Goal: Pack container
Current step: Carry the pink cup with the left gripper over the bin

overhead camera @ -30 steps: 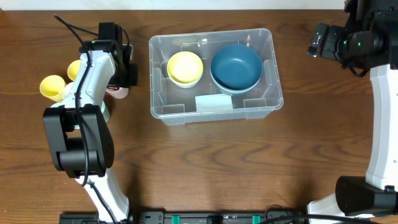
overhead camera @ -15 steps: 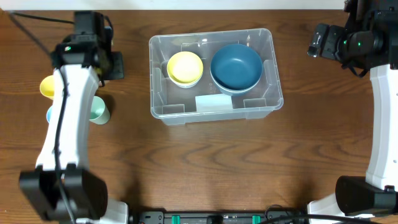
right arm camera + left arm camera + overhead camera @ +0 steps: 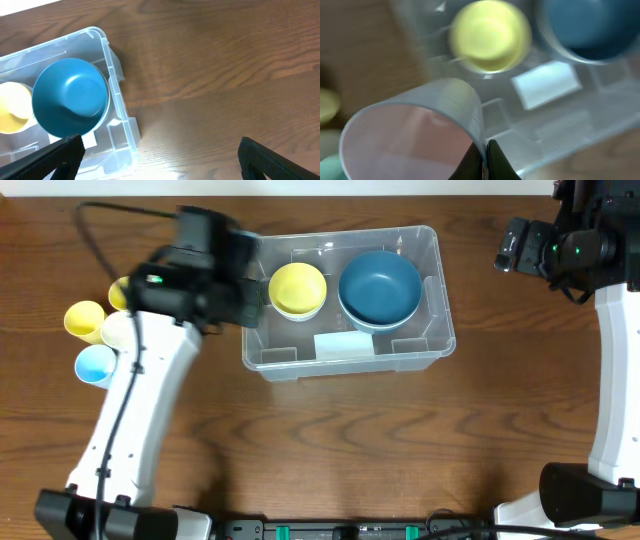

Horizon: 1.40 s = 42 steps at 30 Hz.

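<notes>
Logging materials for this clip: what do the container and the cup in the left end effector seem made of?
Container: clear glossy plastic, seemingly; see-through walls with glints. Cup: probably thin translucent pinkish plastic; the view is blurred.

pink cup (image 3: 412,132) cut off below, container (image 3: 590,120) blurred

Clear container (image 3: 432,340); yellow bowl (image 3: 298,288); dark blue bowl (image 3: 380,287); translucent pink cup (image 3: 410,135).
</notes>
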### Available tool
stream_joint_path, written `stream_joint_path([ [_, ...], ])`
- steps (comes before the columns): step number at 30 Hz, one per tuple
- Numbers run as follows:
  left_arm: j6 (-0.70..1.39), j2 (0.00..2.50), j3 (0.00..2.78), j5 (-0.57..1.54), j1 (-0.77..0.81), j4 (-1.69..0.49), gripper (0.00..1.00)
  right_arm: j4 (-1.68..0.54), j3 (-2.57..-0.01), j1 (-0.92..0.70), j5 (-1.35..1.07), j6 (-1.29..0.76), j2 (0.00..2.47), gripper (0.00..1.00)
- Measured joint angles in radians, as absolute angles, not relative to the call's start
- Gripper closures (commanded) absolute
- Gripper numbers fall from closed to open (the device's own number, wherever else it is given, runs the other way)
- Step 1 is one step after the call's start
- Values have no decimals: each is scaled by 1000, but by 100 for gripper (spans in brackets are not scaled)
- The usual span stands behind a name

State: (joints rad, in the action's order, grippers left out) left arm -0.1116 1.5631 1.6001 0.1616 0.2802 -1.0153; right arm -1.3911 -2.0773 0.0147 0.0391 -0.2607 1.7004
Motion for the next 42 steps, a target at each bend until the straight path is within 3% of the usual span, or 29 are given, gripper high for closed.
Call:
stream_joint_path([
  [12, -136, 1578, 1600, 142, 506, -919, 94, -1391, -2077, 15, 39, -261, 1700, 1],
  [21, -162, 1768, 1600, 131, 607, -915, 94, -1391, -2077, 15, 39, -261, 1700, 1],
  [42, -166, 1958, 1600, 124, 685, -841, 94, -1391, -2077, 15, 39, -261, 1700, 1],
])
